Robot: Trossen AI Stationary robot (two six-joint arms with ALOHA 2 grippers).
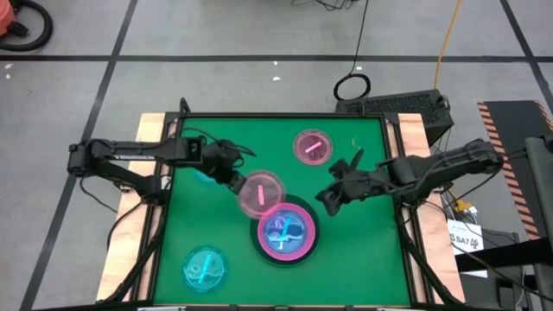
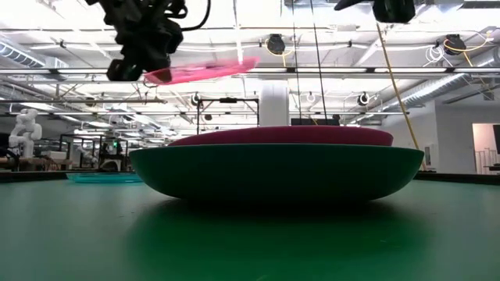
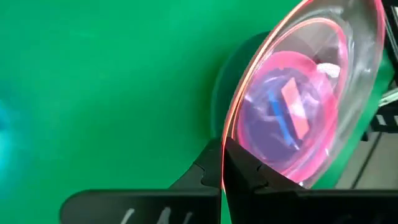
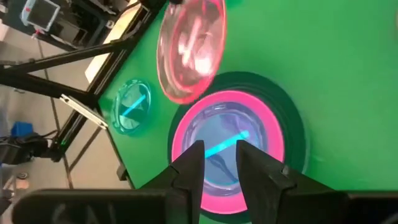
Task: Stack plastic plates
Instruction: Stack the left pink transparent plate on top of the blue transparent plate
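Note:
My left gripper (image 1: 235, 183) is shut on a small translucent pink plate (image 1: 260, 194), held in the air over the table's middle, just left of and above the stack (image 1: 288, 231). The stack is a large dark green plate (image 2: 277, 176) carrying a hot pink plate (image 2: 281, 136) with translucent cyan plates (image 4: 227, 146) inside. The black plate cannot be made out. My right gripper (image 1: 327, 200) hovers open just right of the stack, touching nothing. A second small pink plate (image 1: 313, 147) lies flat toward the far edge. One cyan plate (image 1: 205, 268) lies near the near left corner. My left gripper pinches the pink plate's rim (image 3: 222, 146) between its two fingers, on the side of the plate toward the table's left. The fingers come slanting down from the left. The plate (image 2: 205, 72) is lifted clear, roughly level with a slight tilt, reaching out beyond the fingers toward the stack.
A cyan patch (image 1: 201, 175) shows under the left arm near the table's left side. Wooden boards (image 1: 147, 130) border the green mat on both sides. Bare mat lies along the near right (image 1: 363, 268) and the far left (image 1: 233, 138).

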